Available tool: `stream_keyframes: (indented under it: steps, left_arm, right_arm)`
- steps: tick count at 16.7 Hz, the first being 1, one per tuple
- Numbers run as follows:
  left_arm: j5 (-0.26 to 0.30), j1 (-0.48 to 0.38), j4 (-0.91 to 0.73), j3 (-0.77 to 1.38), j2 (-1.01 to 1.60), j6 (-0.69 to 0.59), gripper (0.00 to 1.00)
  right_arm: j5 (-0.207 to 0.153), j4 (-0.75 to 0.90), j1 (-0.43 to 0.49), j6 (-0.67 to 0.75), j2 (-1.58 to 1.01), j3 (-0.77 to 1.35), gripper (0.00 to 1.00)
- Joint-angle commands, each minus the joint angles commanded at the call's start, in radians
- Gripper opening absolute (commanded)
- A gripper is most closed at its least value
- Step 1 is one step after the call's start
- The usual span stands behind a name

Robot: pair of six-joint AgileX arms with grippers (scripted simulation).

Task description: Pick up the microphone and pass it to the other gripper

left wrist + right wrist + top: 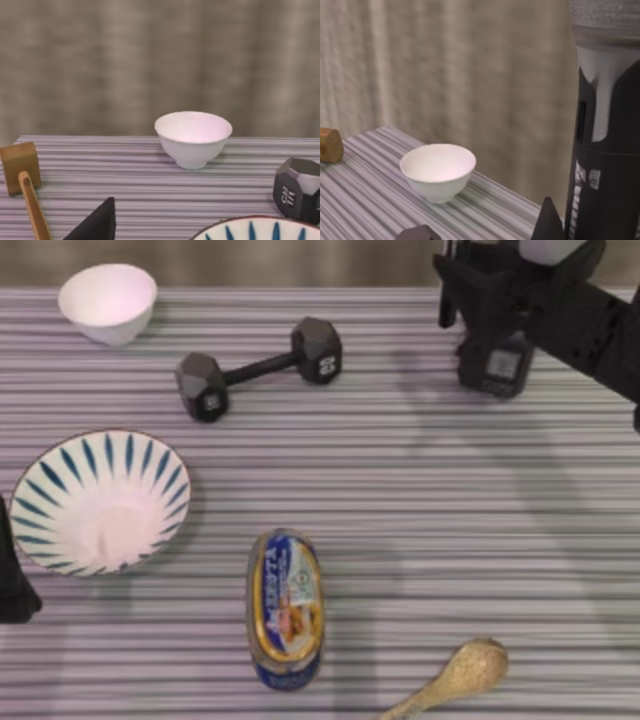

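The right wrist view shows the microphone [605,150] up close, standing tall right by the right pincer [480,285]. From above, its black handle shows at the right pincer's tip, by the counter's [420,520] far edge. I cannot tell if the pincer grips it. The left pincer [12,585] waits at the left edge, near the striped bowl [100,502]. The dumbbell [260,368] lies between the white bowl [108,302] and the right arm.

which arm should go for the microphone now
Right. Its end effector is already right by the microphone, which is upright near the table's far edge, close in the right wrist view. The left arm is parked at the left edge.
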State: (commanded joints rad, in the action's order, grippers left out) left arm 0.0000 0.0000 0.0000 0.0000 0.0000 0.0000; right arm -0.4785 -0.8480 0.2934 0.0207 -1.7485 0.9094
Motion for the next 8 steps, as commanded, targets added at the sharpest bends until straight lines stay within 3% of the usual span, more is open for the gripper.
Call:
stream_keyframes:
  steps: [2, 8]
  left_arm:
    - [0.0, 0.0, 0.0, 0.0, 0.0, 0.0, 1.0]
    - [0.0, 0.0, 0.0, 0.0, 0.0, 0.0, 1.0]
  right_arm:
    - [0.049, 0.015, 0.052, 0.0, 0.034, -0.013, 0.0]
    - [0.273, 0.083, 0.283, 0.004, 0.191, -0.072, 0.0]
